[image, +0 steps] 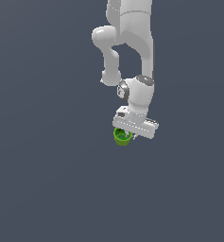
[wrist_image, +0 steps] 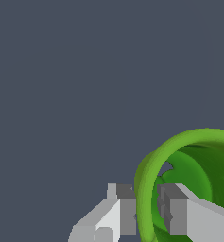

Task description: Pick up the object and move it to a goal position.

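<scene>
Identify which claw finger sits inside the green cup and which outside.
The finger seen against the cup's green interior is inside; the other finger stands outside, with the wall between them.

no text, label, brand, number or sign can be read in either view. the white arm [image: 132,42] has plain casing with no lettering, the green cup [image: 122,136] has a bare wall and rim, and the grey ground around the cup is unmarked.
</scene>
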You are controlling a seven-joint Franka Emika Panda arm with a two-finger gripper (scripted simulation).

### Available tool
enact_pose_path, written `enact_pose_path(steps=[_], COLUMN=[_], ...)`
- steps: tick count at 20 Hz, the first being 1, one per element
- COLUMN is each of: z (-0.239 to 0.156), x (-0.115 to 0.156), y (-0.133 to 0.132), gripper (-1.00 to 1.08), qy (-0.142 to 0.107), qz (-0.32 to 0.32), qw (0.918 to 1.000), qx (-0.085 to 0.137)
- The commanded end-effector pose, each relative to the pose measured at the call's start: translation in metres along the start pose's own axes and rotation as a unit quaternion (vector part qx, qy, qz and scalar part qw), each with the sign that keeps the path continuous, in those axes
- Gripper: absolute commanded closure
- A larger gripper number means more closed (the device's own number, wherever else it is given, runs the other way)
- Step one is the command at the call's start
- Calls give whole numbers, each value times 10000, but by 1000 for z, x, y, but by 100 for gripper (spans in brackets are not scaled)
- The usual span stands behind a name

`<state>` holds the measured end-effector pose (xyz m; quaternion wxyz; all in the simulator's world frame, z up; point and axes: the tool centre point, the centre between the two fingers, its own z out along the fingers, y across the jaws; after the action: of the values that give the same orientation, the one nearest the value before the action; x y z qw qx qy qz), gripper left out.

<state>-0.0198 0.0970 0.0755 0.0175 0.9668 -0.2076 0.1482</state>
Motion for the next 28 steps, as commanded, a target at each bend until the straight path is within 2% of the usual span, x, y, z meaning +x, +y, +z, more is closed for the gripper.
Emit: enact_pose_path(steps=[1, 7, 13, 28], z=[0, -4, -21, -102], x=[0, 1, 7, 35], y=[0, 6, 29, 138], gripper=[108, 108, 108, 108], qy=[0, 0, 0, 2], qz=[1, 1, -1, -3], qw=[10000, 10000, 10000, 10000], qx=[-3, -3, 2, 1])
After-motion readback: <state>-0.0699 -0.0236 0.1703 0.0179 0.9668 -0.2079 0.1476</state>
